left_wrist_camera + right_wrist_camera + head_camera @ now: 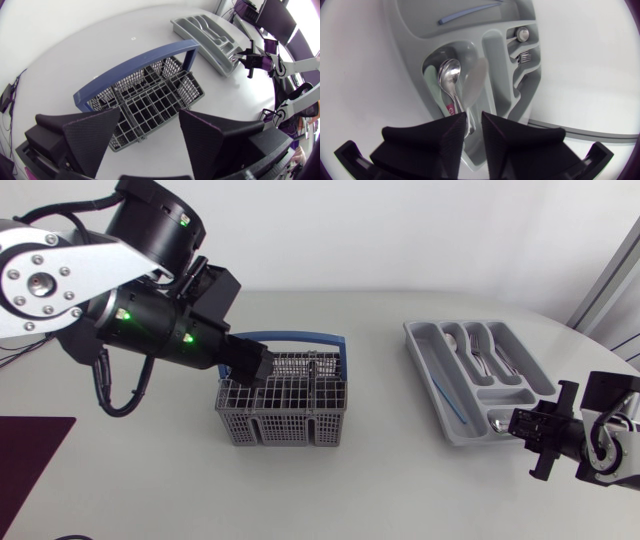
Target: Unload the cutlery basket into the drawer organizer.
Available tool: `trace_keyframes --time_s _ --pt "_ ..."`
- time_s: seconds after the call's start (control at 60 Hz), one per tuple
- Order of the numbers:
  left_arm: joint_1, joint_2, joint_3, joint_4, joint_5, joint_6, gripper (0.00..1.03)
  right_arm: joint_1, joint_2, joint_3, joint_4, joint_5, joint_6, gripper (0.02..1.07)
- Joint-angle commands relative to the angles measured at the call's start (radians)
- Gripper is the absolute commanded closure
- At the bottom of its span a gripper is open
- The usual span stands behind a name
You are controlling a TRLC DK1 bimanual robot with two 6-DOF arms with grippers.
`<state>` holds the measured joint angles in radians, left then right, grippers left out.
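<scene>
The grey cutlery basket [283,408] with its blue handle [300,337] stands left of the table's middle. My left gripper [258,368] hangs just over its left half, open, its wide fingers [95,135] apart above the grid cells [150,102]. The grey drawer organizer [520,405] lies at the right. My right gripper [520,423] sits at its near end, fingers a narrow gap apart over the spoon compartment. A blurred spoon [475,80] lies just ahead of the right gripper [474,125], above the shiny spoons [449,75] lying there.
Forks [525,57] and a round metal piece [522,34] fill other organizer compartments, and a blue stick [465,16] lies in the long one. A dark mat [25,455] covers the table's near left corner.
</scene>
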<state>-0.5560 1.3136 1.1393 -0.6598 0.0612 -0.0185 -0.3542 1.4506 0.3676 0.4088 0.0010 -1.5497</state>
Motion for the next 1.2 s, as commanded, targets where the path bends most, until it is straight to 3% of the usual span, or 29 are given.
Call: trace_keyframes --time_s 0.0,0.083,0.15,0.3,0.4,0.617,0.7,0.833,0.933,1.033,1.183 --pt "0.016 -0.025 -0.027 -0.001 -0.006 0.019 0.05 0.015 -0.038 -0.033 0.013 0.014 -0.024 0.32" --pt "0.024 -0.034 -0.033 -0.001 -0.006 0.025 0.05 0.034 -0.072 -0.033 0.007 0.025 -0.006 0.14" --pt "0.034 -0.047 -0.046 -0.001 -0.006 0.032 0.05 0.05 -0.102 -0.033 0.004 0.036 0.011 0.08" --pt "0.062 -0.08 -0.065 -0.006 -0.001 0.052 0.05 0.098 -0.24 -0.022 -0.094 0.056 0.043 0.07" --pt "0.085 -0.108 -0.09 -0.009 0.003 0.066 0.05 0.189 -0.374 0.037 -0.297 0.076 0.169 0.07" --pt "0.143 -0.143 -0.15 -0.011 0.035 0.088 0.05 0.554 -0.506 0.177 -0.643 0.097 0.594 0.07" --pt "0.145 -0.168 -0.181 -0.011 0.038 0.095 0.07 0.702 -0.484 0.22 -0.686 0.088 0.757 0.08" --pt "0.146 -0.18 -0.217 -0.009 0.065 0.101 0.15 0.86 -0.418 0.268 -0.685 0.076 0.915 0.18" --pt "0.148 -0.18 -0.239 0.005 0.08 0.103 0.22 0.92 -0.361 0.32 -0.68 0.028 0.999 0.34" --pt "0.157 -0.18 -0.254 0.035 0.109 0.106 0.38 0.951 -0.288 0.369 -0.647 -0.016 1.056 0.61" --pt "0.159 -0.172 -0.282 0.088 0.12 0.098 0.63 0.977 -0.2 0.41 -0.599 -0.062 1.097 0.93"
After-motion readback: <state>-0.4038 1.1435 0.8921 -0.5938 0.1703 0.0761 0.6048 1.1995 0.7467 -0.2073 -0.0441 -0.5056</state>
